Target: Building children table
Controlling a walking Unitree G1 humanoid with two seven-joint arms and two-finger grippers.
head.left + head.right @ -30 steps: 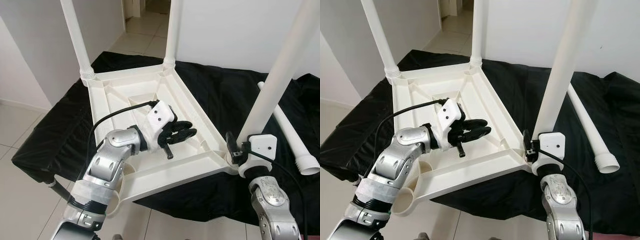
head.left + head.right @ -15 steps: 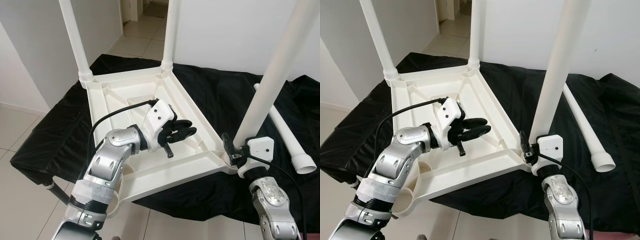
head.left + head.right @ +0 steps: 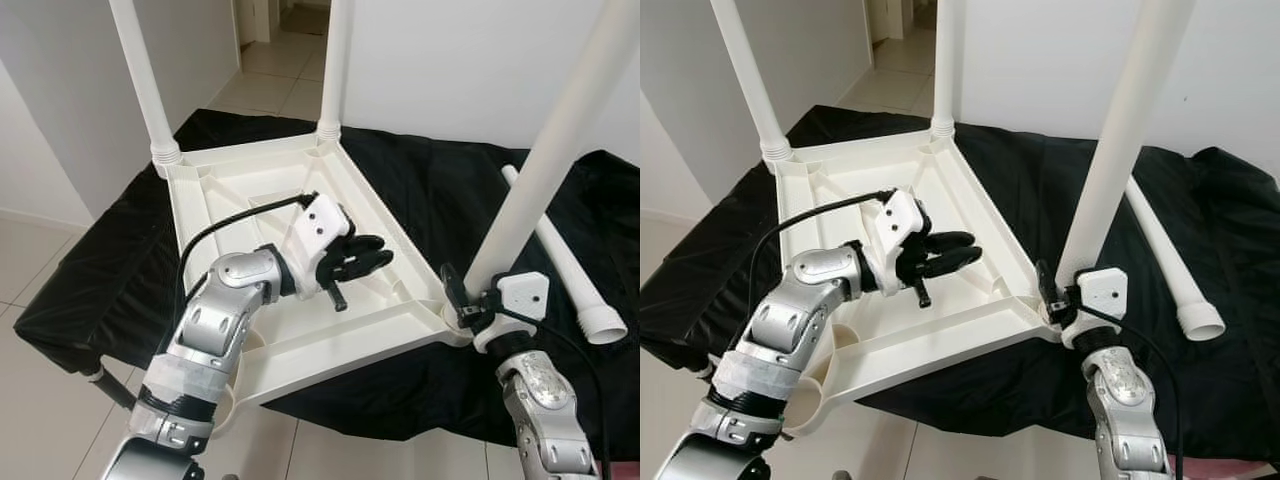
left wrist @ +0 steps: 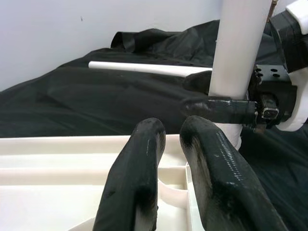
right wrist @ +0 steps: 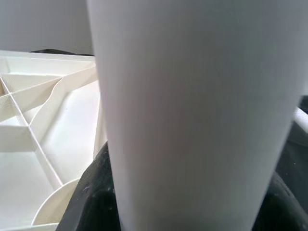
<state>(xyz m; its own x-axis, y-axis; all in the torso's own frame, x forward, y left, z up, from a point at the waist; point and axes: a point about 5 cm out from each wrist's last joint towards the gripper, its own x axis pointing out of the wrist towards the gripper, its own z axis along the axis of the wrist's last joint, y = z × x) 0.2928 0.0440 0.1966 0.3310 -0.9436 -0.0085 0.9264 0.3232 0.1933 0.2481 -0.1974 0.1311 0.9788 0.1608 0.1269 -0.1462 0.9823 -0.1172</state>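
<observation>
1. A white plastic tabletop (image 3: 300, 250) lies upside down, ribbed underside up, on a black cloth (image 3: 430, 190) that covers the surface beneath.
2. Two white legs stand upright in its far corners: the far-left leg (image 3: 140, 80) and the far-right leg (image 3: 335, 65).
3. A third leg (image 3: 560, 150) rises from the tabletop's near-right corner, leaning slightly to the right.
4. The right tool (image 3: 470, 305) sits at the base of this third leg; the left wrist view shows a black finger (image 4: 226, 109) wrapped across the leg just above its socket, so the tool is clamped around it.
5. The right wrist view is taken up close by the leg's white shaft (image 5: 192, 115), with the tabletop's ribs beside it.
6. The left tool (image 3: 360, 262) hovers over the middle of the tabletop's underside, pointing toward the near-right corner; its two fingers (image 4: 139, 187) lie close together with a narrow gap, pinching nothing.
7. A fourth, loose leg (image 3: 565, 260) lies flat on the cloth near its right edge, well apart from the tabletop, its threaded end toward the robot.
8. The near-left corner socket (image 3: 815, 395) of the tabletop overhangs the cloth's near edge.
</observation>
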